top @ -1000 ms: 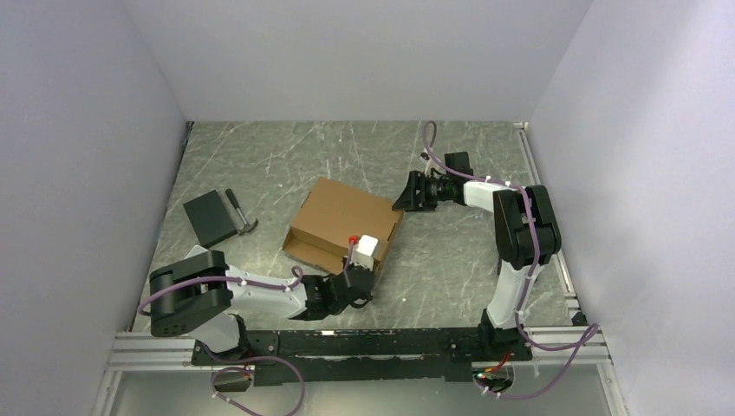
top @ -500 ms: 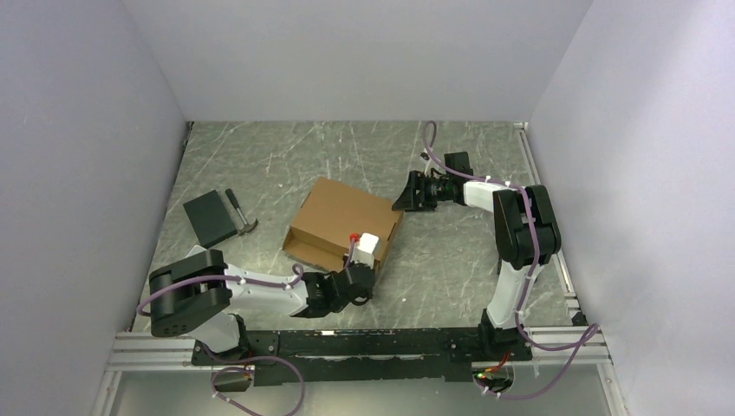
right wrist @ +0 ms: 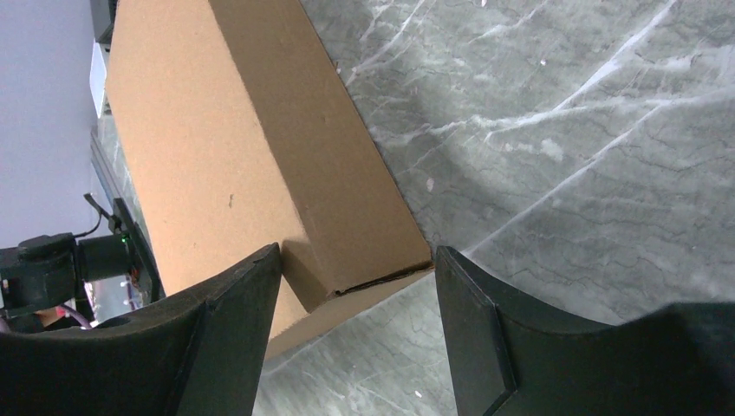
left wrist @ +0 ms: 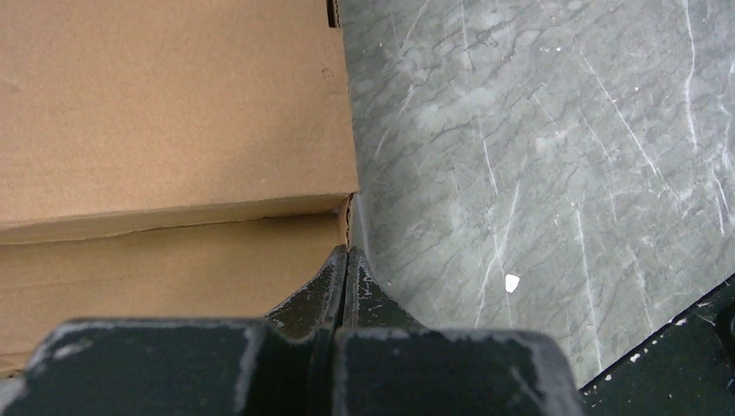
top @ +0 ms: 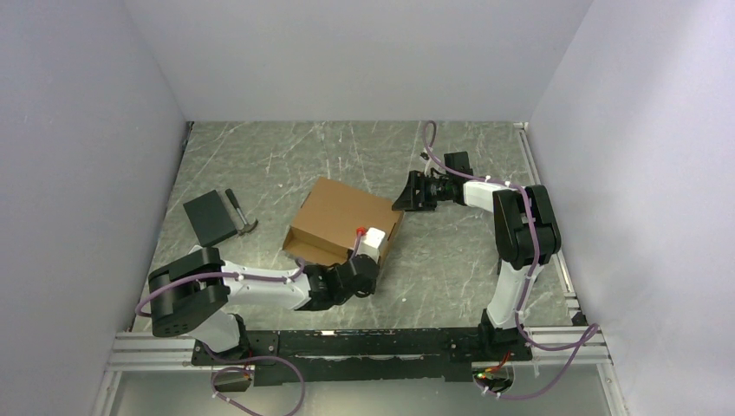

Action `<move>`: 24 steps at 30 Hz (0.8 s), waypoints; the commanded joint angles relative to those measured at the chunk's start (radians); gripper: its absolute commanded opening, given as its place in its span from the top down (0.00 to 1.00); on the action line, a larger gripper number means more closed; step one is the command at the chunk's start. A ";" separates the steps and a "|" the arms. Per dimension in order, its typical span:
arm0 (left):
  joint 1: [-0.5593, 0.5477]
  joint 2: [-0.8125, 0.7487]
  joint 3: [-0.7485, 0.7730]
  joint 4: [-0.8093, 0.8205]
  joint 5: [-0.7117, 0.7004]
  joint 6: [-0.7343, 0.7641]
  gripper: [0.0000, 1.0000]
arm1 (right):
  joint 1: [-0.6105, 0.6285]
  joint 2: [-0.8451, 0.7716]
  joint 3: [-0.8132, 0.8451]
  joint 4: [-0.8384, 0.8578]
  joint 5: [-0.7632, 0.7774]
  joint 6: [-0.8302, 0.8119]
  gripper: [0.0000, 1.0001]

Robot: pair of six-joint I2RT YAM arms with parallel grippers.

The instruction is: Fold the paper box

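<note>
The box (top: 342,217) is plain brown. My bench (top: 286,156) is grey marble, veined white. The pad (top: 210,218) is black. My left gripper (left wrist: 347,253) is black, scuffed whitish; my right gripper (right wrist: 357,253) is plain black.

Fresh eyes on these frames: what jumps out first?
The brown paper box sits in the middle of the table, folded up into a shallow shape. The left gripper, shut, noses against its near corner, while the right gripper stands open astride the far corner. A black pad lies off to the left.
</note>
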 commanded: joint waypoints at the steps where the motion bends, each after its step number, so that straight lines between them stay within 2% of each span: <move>1: 0.023 -0.009 0.064 0.009 0.007 0.035 1.00 | 0.016 0.031 0.014 -0.033 0.082 -0.041 0.32; 10: 0.128 0.019 0.185 -0.123 0.123 0.031 1.00 | 0.027 0.035 0.016 -0.038 0.082 -0.046 0.32; 16: 0.147 0.056 0.232 -0.147 0.225 0.040 0.99 | 0.027 0.036 0.017 -0.041 0.082 -0.051 0.32; 18: 0.150 0.048 0.232 -0.164 0.240 0.028 0.93 | 0.027 0.038 0.016 -0.042 0.082 -0.050 0.32; 24: 0.154 -0.022 0.217 -0.228 0.277 -0.002 0.67 | 0.027 0.043 0.022 -0.046 0.081 -0.053 0.32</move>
